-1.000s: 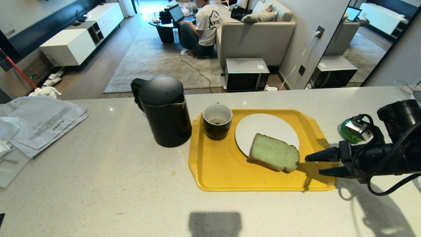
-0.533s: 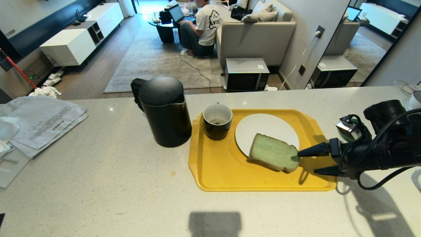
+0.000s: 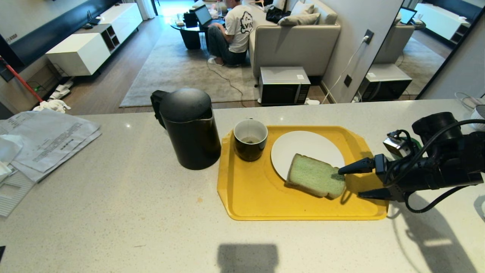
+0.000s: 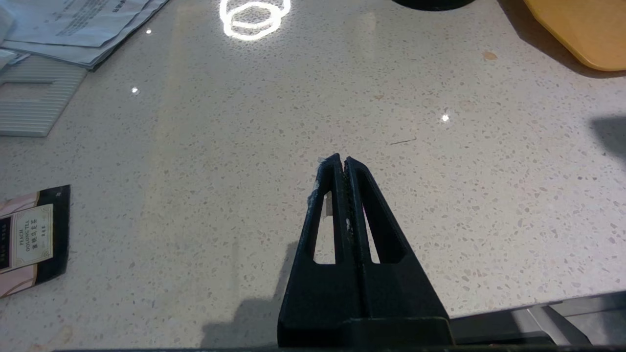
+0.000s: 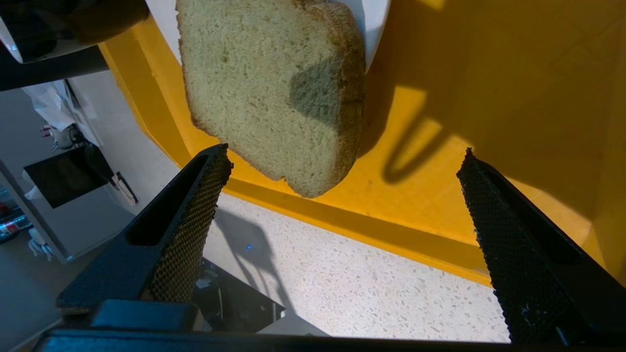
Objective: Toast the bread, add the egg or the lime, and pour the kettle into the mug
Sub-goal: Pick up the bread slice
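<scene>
The speckled pale counter (image 3: 113,212) fills the lower two thirds of the head view. On it, right of the centre, lies a yellow tray (image 3: 257,197). Just left of the tray, a little above the centre of the frame, stands the black kettle (image 3: 187,127) with its lid on and its handle turned to the upper left. A stack of printed papers (image 3: 49,138) lies at the left edge of the frame.

From the right edge comes the right arm. The right gripper (image 3: 348,182) reaches over the right part of the tray, and its two fingers stand wide apart with nothing between them. The upper fingertip is at the right corner of the bread; the lower one hangs over the tray just beside the slice. In the right wrist view the slice (image 5: 274,93) sits beyond the spread fingers (image 5: 190,220), not between them.

A white plate (image 3: 303,146) rests in the upper middle of the tray. The bread (image 3: 314,175) lies partly on the lower edge of the plate and partly on the tray. The mug (image 3: 250,139) stands in the upper left corner of the tray, near the kettle.

The left gripper (image 4: 341,164) shows only in the left wrist view, over bare counter, with the fingers pressed together and holding nothing. A small tea packet (image 4: 29,239) lies at the left edge of that picture.
</scene>
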Robot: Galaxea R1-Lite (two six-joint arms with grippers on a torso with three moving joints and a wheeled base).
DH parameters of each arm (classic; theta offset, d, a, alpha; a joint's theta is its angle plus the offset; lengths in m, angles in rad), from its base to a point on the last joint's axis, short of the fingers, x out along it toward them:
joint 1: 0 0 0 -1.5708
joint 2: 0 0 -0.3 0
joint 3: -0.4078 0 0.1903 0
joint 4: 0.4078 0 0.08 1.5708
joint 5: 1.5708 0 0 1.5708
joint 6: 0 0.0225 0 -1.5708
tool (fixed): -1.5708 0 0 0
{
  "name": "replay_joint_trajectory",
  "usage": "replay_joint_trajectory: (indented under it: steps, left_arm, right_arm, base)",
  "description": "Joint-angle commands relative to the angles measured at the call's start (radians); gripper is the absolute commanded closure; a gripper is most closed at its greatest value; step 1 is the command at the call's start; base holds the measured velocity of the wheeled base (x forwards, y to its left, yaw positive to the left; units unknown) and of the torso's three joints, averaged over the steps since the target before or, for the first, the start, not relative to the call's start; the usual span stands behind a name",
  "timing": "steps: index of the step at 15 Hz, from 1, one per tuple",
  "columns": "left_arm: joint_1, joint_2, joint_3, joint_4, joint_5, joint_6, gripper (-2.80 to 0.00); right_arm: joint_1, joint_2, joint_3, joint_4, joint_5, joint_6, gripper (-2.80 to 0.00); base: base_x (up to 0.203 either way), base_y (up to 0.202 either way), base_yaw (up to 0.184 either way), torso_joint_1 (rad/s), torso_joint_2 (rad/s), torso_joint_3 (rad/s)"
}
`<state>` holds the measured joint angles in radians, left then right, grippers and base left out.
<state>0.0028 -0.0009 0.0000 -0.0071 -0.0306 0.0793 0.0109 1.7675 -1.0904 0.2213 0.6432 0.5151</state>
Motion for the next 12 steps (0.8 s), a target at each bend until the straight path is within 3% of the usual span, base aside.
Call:
replay_joint_trajectory:
  steps: [1, 9, 12]
  left_arm:
    - [0.000, -0.001, 0.000, -0.001, 0.000, 0.000, 0.00]
    - [0.000, -0.001, 0.000, -0.001, 0.000, 0.000, 0.00]
    - [0.000, -0.001, 0.000, -0.001, 0.000, 0.000, 0.00]
  right_arm:
    - [0.000, 0.018, -0.009, 0.002, 0.006, 0.003, -2.80]
    - [0.001, 0.058, -0.103, 0.100, 0.151, 0.045, -2.80]
    - [0.001, 0.097, -0.108, 0.099, 0.157, 0.054, -2.80]
  base:
    - [0.000, 0.000, 0.000, 0.000, 0.00, 0.000]
    - [0.000, 0.000, 0.000, 0.000, 0.00, 0.000]
    - [0.000, 0.000, 0.000, 0.000, 0.00, 0.000]
